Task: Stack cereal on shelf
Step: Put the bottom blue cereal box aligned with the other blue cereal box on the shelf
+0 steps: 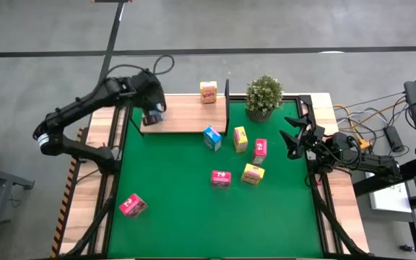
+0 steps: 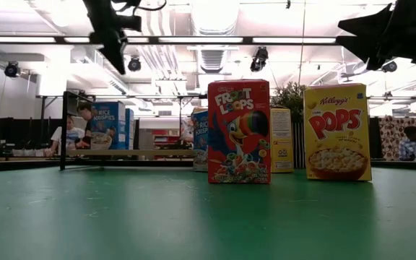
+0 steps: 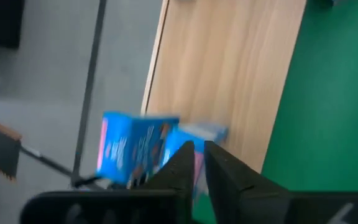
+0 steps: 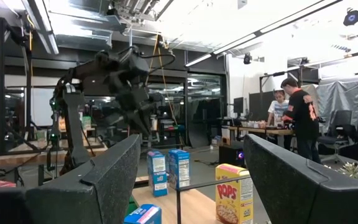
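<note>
Since the left claw hovers above the wooden shelf, fingers nearly together and empty, two blue Rice Krispies boxes stand just beneath; right claw waits open.

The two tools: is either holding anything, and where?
Nothing is held: the left tool hangs empty above the blue boxes on the shelf; the right tool gapes open, empty.

Grey concrete floor, ceiling strip lights, two people at a distant bench.
</note>
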`<state>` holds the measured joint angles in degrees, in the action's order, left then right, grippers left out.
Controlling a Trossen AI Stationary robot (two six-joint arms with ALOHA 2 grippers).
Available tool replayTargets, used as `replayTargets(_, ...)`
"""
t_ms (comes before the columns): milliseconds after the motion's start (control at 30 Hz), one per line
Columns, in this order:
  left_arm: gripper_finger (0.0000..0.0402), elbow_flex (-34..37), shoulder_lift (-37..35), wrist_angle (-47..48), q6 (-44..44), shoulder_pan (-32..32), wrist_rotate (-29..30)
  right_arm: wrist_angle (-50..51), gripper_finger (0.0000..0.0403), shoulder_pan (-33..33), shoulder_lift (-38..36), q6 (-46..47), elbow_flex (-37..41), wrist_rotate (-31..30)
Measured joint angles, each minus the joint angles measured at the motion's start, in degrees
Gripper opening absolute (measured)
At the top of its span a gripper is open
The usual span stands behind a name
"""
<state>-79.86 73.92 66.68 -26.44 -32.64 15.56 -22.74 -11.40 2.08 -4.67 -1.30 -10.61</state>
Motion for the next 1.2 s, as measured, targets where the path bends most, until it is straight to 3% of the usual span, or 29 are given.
replayTargets(167,0.0098,-1.79,1.88,5.82,-1.23,-4.8,-3.88,0.0,0.0274,0.0,0.01,0.13,0.0,0.02)
replayTargets(300,0.0169,0.87,2.44,4.2,-5.05,-9.04,-8.24,0.0,0.0274,0.0,0.01,0.09,0.0,0.02)
replayTargets(500,0.024,5.94,2.77,0.2,-11.56,-11.99,-8.67,0.09,0.0274,0.0,0.01,0.13,0.0,0.02)
replayTargets(733,0.0256,9.39,2.16,-5.02,-14.05,-12.03,-6.94,0.09,0.0274,0.0,0.0,0.15,0.0,0.02)
replayTargets(1200,0.0251,9.34,0.53,-5.39,-13.59,-12.04,-6.61,0.07,0.0274,0.0,0.01,0.85,0.0,0.0)
